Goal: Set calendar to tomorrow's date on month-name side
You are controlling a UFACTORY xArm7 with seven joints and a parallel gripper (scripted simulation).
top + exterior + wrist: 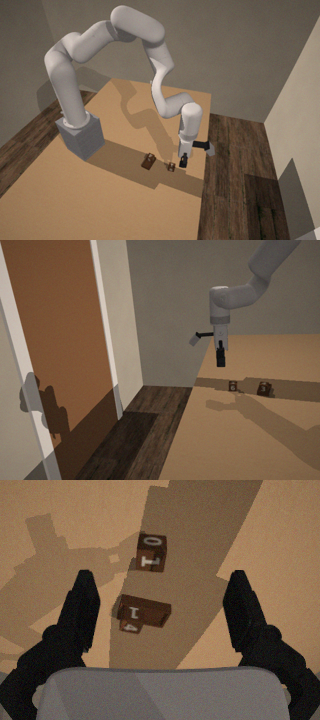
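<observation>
The brown calendar tray (148,161) lies on the tan table and holds one digit cube (150,156) at one end; the slot beside that cube is empty. In the exterior view the tray (264,389) shows a 3 on its front. The other cube (171,166) stands alone on the table to the right of the tray in the top view and shows a 6 in the exterior view (232,386). My gripper (183,162) (220,360) is open and empty, hanging well above the table. In the wrist view, below the fingers, I see the tray (147,614) and beyond it the loose cube (151,552).
The table's right edge (205,167) is close to the gripper, with dark wooden floor (232,180) beyond it. The arm's grey base block (80,136) stands to the left of the tray. The arm's shadow falls across both cubes.
</observation>
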